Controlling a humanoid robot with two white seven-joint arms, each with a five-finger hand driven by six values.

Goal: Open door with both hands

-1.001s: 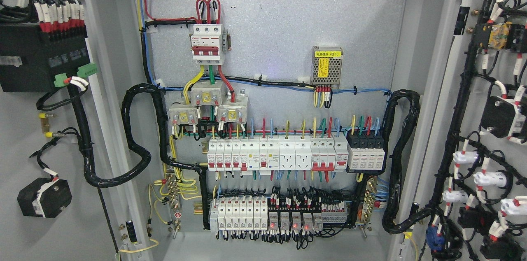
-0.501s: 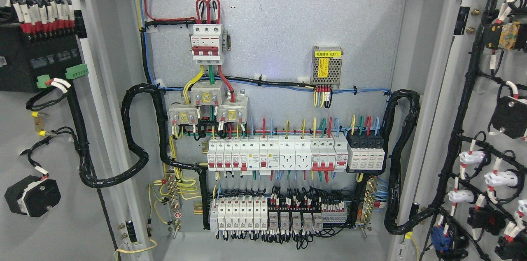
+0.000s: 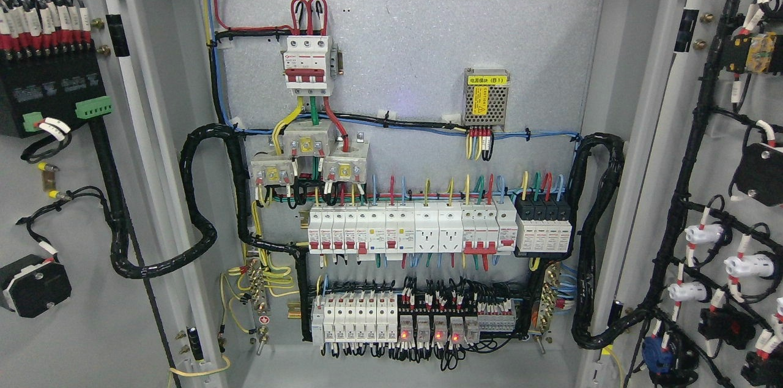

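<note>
Two grey sheet-metal cabinet doors stand swung wide, one at each side of the head view: the left door [image 3: 55,339] fills the left edge with its inner face toward the camera, and the right door [image 3: 749,21] does the same at the right edge. Between them the grey back panel of the electrical cabinet [image 3: 428,39] is fully exposed, carrying a white three-pole main breaker with red levers [image 3: 308,63], a small perforated metal power supply with a yellow label [image 3: 486,100] and a long row of white miniature breakers [image 3: 410,229]. Thick black wrapped cable looms [image 3: 199,204] run from the panel out to each door.

Neither robot hand nor either arm shows anywhere in the view, so nothing can be said of how the fingers are set or whether they grip a door edge.

Judging by how far both doors lie back, the opening step looks at or near its end. What is left, if anything, would be a last outward push on each door, kept gentle because the looms bridging the hinges look likely to tighten, then letting go and drawing both arms clear of the wiring
</note>
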